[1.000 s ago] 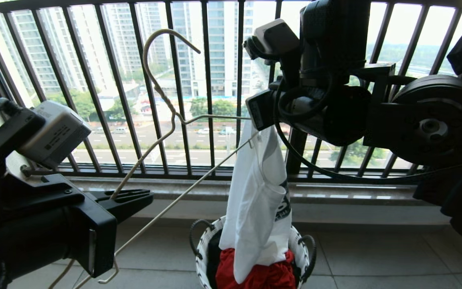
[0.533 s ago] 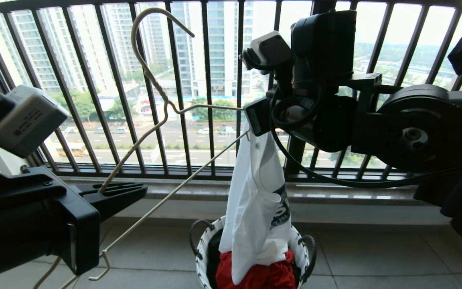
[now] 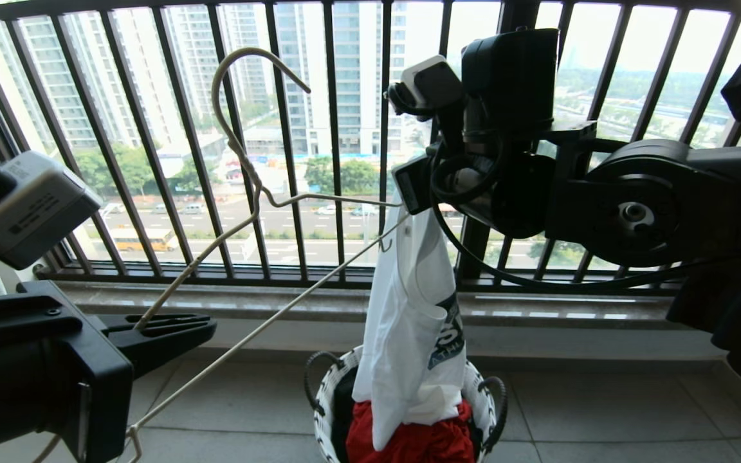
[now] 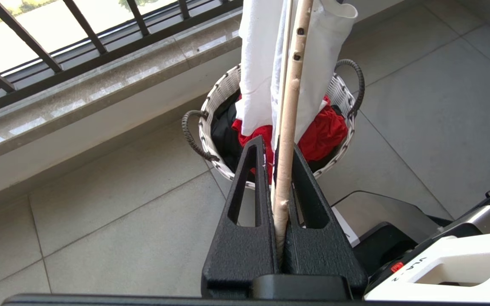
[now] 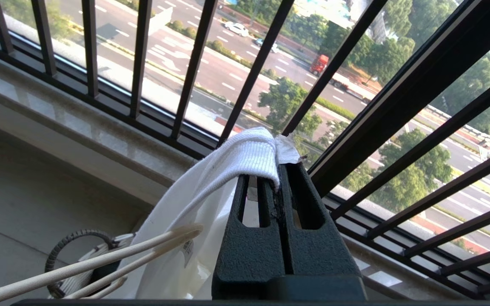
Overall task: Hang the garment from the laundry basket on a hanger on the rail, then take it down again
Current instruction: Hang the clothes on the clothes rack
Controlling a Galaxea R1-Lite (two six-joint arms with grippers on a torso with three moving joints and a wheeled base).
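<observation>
- The hanger (image 3: 242, 212) is pinched at one shoulder end between the pressed-together fingers of the left gripper (image 3: 171, 328), low on the robot's left side.
- In the left wrist view, the cream wire (image 4: 286, 140) is seen clamped between the two black fingers (image 4: 245, 204), running up in front of the garment (image 4: 266, 63).
- The hanger is tilted, with its hook (image 3: 242, 71) raised against the balcony railing (image 3: 332, 128) and its far end reaching the garment's collar.
- The garment (image 3: 412, 321) is pinched at its ribbed collar by the right gripper (image 3: 412, 186), held up on the robot's right side.
- In the right wrist view, the collar (image 5: 245, 155) is draped over the closed fingertips, and the hanger's wires (image 5: 100, 263) are seen entering the cloth just below.
- The shirt hangs straight down, with its dark logo (image 3: 451, 331) partly showing.
- Its lower edge lies in the basket (image 3: 325, 392), on the floor below the railing ledge.
- A red cloth (image 3: 422, 440) and a black shirt (image 3: 343, 411) are seen inside the basket.
- No rail is visible in these views.
</observation>
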